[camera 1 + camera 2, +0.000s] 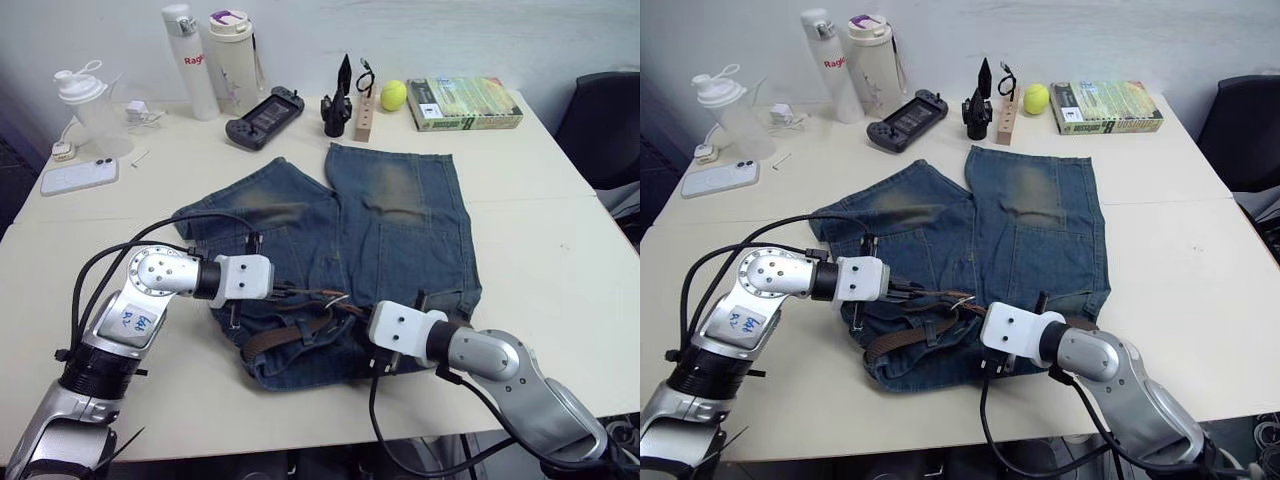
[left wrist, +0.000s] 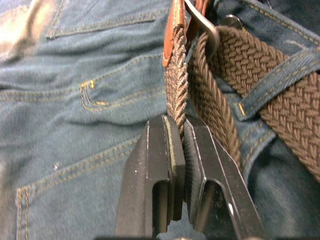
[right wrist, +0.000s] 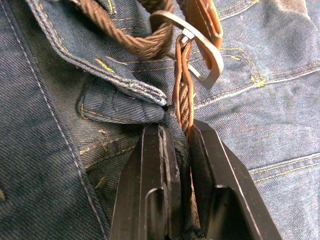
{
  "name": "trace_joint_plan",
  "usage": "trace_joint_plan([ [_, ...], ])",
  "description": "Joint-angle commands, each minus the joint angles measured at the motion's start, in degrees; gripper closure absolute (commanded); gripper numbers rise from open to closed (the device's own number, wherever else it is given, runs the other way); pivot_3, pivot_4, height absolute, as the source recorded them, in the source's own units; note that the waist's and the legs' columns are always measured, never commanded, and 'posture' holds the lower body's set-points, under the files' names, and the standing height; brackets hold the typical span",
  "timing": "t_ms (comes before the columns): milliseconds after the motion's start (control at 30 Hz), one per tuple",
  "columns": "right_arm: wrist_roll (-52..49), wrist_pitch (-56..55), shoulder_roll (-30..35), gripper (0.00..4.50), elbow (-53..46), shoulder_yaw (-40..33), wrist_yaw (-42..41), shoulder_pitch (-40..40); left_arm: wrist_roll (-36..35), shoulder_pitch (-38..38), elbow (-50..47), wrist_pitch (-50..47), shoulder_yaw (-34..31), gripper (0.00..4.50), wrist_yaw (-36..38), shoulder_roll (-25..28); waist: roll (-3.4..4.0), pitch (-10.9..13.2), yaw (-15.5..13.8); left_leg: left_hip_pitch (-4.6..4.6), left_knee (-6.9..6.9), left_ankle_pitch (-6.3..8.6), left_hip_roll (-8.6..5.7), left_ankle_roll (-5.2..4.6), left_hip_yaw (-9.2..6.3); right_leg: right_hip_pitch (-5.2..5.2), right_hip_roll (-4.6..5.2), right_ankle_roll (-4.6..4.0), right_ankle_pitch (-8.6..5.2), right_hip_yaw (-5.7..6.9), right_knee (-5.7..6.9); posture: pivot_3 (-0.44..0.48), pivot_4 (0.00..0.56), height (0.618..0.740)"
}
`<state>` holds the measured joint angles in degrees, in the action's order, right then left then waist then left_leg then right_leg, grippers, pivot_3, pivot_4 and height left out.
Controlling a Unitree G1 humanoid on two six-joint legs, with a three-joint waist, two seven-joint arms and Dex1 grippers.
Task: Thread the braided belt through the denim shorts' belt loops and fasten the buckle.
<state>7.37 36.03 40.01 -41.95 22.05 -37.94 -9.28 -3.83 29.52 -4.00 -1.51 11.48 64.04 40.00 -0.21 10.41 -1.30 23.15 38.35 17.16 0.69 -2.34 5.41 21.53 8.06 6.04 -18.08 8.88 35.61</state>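
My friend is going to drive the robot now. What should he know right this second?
Left gripper: shut on the braided belt.
Right gripper: shut on the belt too, just below the buckle.
The denim shorts lie flat on the table.
Done: belt runs under at least one belt loop at the waistband.
Left: whether every loop is threaded is unclear; the buckle looks not fastened yet.

This looks like an office or a lab room used for testing. A plain cream table (image 1: pixel 560 250) stands against a white wall, and a dark office chair (image 1: pixel 605 120) is at its right side. Along the far edge lie daily personal things: two drinking bottles (image 1: pixel 210 60), a shaker cup (image 1: pixel 90 105), a phone (image 1: pixel 78 176), a game controller (image 1: pixel 262 117), a tennis ball (image 1: pixel 393 95) and a book (image 1: pixel 463 103).
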Motion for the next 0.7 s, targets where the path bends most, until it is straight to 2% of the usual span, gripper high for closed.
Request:
trace_joint_plan([
  [33, 0.54, -1.33, -0.47, 4.4, -0.76, 0.36, -0.3, -0.58, 0.32, 1.64, 0.25, 1.47, 1.75, 4.5, 1.27, -0.81, 0.0, 0.0, 0.0, 0.01, 0.04, 0.0, 0.0, 0.0, 0.0, 0.0, -0.01, 0.0, 0.0, 0.0, 0.01, 0.0, 0.15, 0.724],
  [200, 0.6, -0.43, -0.79, 4.4, -1.4, 0.17, -0.38, -0.21, 0.86, 1.43, 1.88, 3.52, 1.34, 4.5, 2.97, 1.2, 0.0, 0.0, 0.09, 0.0, 0.06, 0.0, 0.03, 0.0, 0.0, 0.01, -0.04, 0.0, 0.0, -0.01, 0.03, 0.0, 0.15, 0.724],
  [467, 0.63, -0.07, -1.23, 4.4, -1.44, 0.27, -0.49, -0.68, -0.01, 1.71, 3.05, 1.45, -2.68, 4.5, 1.04, 3.27, -0.01, 0.0, 0.07, 0.01, 0.11, 0.0, 0.03, 0.0, -0.01, 0.01, -0.04, -0.01, 0.0, -0.03, 0.05, 0.0, 0.15, 0.724],
  [700, 0.56, -0.22, -1.21, 4.4, -0.91, 0.03, -1.02, -1.31, -0.97, 0.54, 0.48, 1.83, -1.54, 4.5, 3.71, 4.03, 0.0, 0.0, 0.08, 0.01, 0.12, 0.0, 0.03, 0.0, -0.01, 0.01, -0.04, -0.01, 0.0, -0.03, 0.07, 0.0, 0.15, 0.724],
])
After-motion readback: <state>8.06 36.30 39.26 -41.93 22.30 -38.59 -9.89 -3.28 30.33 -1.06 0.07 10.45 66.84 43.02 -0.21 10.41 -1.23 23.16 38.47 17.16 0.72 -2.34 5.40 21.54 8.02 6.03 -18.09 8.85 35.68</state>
